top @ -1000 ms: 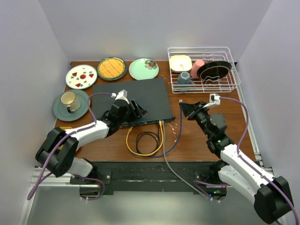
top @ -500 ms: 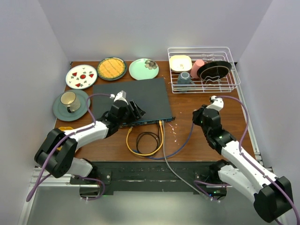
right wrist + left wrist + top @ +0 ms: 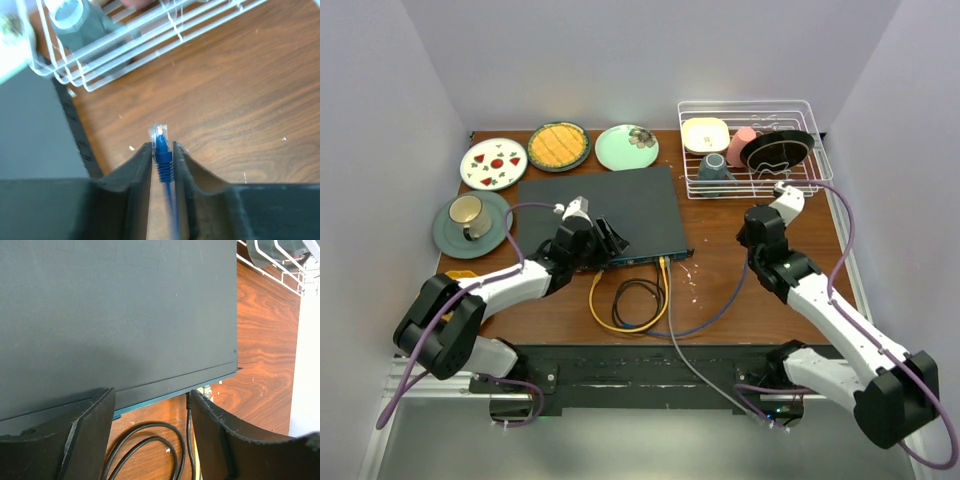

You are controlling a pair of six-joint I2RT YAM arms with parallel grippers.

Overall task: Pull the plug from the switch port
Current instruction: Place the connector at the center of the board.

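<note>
The switch (image 3: 610,205) is a flat dark-grey box with a blue front edge (image 3: 175,394) in the table's middle. My left gripper (image 3: 610,238) is open, its fingers (image 3: 85,440) resting over the switch's front edge near a black cable (image 3: 188,435) plugged there. A yellow cable (image 3: 663,268) is also plugged into the front. My right gripper (image 3: 757,228) is shut on the blue plug (image 3: 160,145), held free above the wood to the right of the switch, its blue cable (image 3: 715,305) trailing down to the table front.
A wire dish rack (image 3: 752,150) with cups and dishes stands at the back right, close behind my right gripper. Plates (image 3: 558,146) line the back left; a cup on a saucer (image 3: 470,215) sits at left. Black and yellow cable loops (image 3: 630,300) lie at the front.
My right gripper has swung right and back toward the dish rack, carrying the blue plug and drawing its cable away from the switch. The left arm has stayed put.
</note>
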